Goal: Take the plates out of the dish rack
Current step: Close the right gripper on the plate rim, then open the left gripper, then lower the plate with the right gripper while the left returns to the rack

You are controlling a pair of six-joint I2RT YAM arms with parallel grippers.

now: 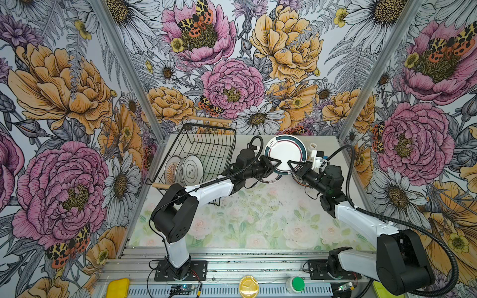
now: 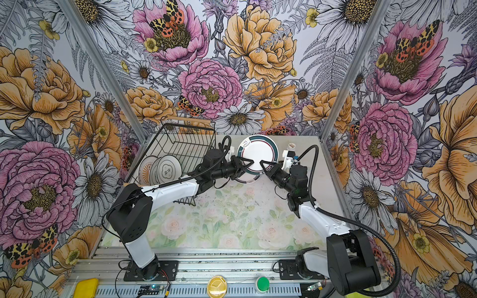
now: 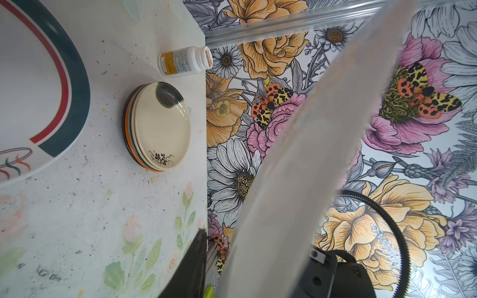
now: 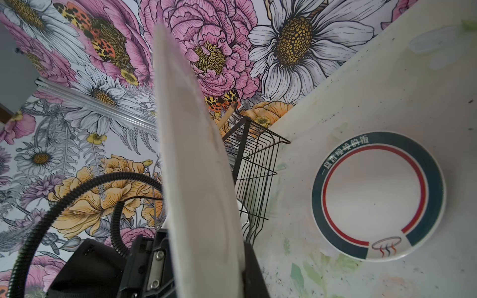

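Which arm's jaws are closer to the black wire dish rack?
Left. The left arm reaches past the dish rack, jaws just beyond it at the raised plate; the right arm clamps its jaws on that plate's opposite edge, farther away.

White characters 一碗香喷喷的饭 on the flat-lying teal-rimmed plate [image 4: 378, 196], steam-wave emblem in its rim gap, rim lettering on the raised teal-rimmed plate [image 1: 284, 154] too small to read, pill bottle [image 3: 184, 61] label print illegible, racked plate [image 1: 191, 170] centre characters unreadable
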